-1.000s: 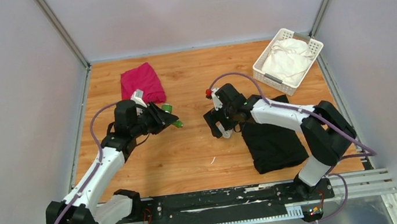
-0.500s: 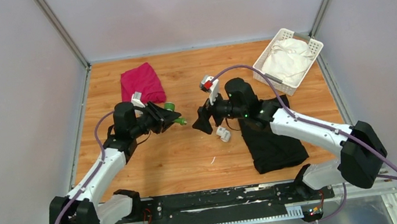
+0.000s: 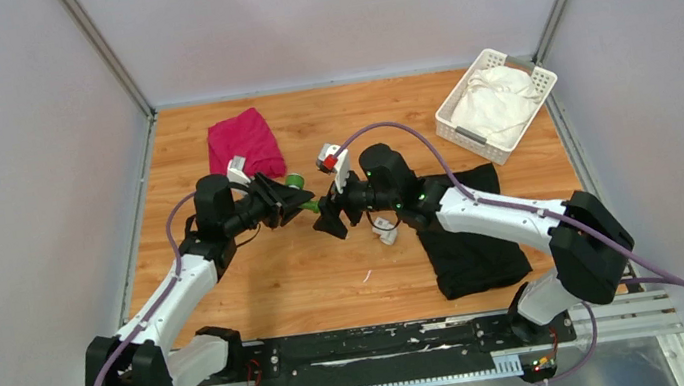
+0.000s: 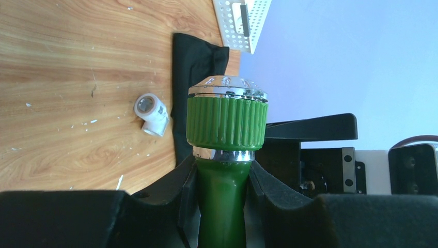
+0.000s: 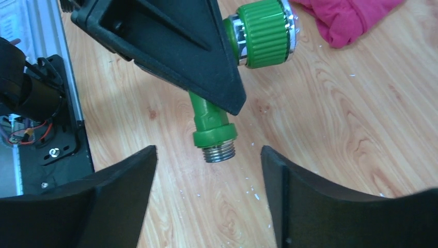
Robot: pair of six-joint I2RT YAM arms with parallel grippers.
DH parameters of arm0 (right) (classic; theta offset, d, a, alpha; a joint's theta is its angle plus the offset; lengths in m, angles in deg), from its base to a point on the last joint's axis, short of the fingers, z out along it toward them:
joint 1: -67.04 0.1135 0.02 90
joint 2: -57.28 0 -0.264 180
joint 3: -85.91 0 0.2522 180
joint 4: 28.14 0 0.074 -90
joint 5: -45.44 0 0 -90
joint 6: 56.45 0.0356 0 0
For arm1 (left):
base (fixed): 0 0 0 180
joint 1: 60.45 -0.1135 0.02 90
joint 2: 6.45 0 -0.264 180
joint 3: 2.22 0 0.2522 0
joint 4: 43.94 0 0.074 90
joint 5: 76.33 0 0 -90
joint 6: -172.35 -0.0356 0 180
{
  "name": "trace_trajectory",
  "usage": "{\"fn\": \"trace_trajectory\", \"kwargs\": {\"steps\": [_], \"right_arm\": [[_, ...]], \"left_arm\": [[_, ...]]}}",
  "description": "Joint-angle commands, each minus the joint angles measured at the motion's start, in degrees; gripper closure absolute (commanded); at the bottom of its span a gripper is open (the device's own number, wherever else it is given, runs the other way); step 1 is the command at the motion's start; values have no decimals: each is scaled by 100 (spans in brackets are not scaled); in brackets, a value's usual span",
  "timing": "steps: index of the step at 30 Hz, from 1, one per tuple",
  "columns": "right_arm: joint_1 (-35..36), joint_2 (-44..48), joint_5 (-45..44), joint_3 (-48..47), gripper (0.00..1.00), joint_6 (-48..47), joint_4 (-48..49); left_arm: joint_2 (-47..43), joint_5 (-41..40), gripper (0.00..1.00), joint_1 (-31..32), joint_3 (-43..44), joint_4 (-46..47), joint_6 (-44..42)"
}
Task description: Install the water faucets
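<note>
Overhead view of a wooden table (image 3: 329,275) with two robot arms reaching toward each other. A black cloth (image 3: 470,236) lies crumpled on the wood and serves as the reference for everything else.

The left gripper (image 4: 222,173) is clamped on the stem of the green tap (image 4: 227,124), one black finger on each side. It holds the tap off the table, to the left of the black cloth. The tap's ribbed round knob, with its shiny metal cap, sticks out beyond the fingertips. Its side spout ends in a silver threaded tip.

The right gripper (image 5: 207,157) reaches out over the black cloth's left edge toward the tap, with its fingers spread wide and holding nothing. In its wrist camera the tap's threaded tip sits in the gap between the two fingers, with bare wood showing on both sides of it. Whether the tip is level with the fingers cannot be told.

The white pipe fitting (image 3: 386,230), a small elbow with one round opening showing, lies on the wood just beside the black cloth's left edge, under the right arm.

A red cloth (image 3: 244,141) lies well apart from the black cloth, toward the far left. A white basket (image 3: 485,57) holding a white cloth (image 3: 497,101) stands near the black cloth's far right corner.
</note>
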Motion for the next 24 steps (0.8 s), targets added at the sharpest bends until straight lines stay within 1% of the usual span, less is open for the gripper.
{"fn": "trace_trajectory", "kwargs": {"steps": [1,3,4,8,9,13,14,16,19,20,22,24], "right_arm": [[57,-129,-229,-286,26,-154,212],[50,-259,-174,-455,33,-291,7],[55,-307,-162,-538,35,-352,-97],[56,-453,-111,-693,36,-470,-265],[56,-481,-109,-724,39,-466,-285],[56,-558,-42,-739,58,-426,-280],[56,-571,-43,-731,60,-418,-279],[57,-585,-55,-723,59,-413,-279],[56,-584,-92,-690,49,-404,-304],[56,-582,-114,-678,48,-407,-313],[56,-574,-146,-647,48,-402,-323],[61,-560,-168,-626,53,-404,-317]], "left_arm": [[-23,178,100,-42,14,210,16],[-21,185,100,-42,14,204,-3],[-18,184,100,-46,15,209,-11],[-7,184,100,-42,17,205,-38],[-16,192,100,-42,12,208,-47],[-25,210,100,-42,19,211,-72],[-29,210,100,-42,23,207,-68],[-36,210,100,-44,27,211,-69],[-43,202,100,-46,18,211,-70],[-44,202,100,-47,18,207,-72],[-54,202,100,-53,17,209,-74],[-53,202,100,-50,18,212,-76]]}}
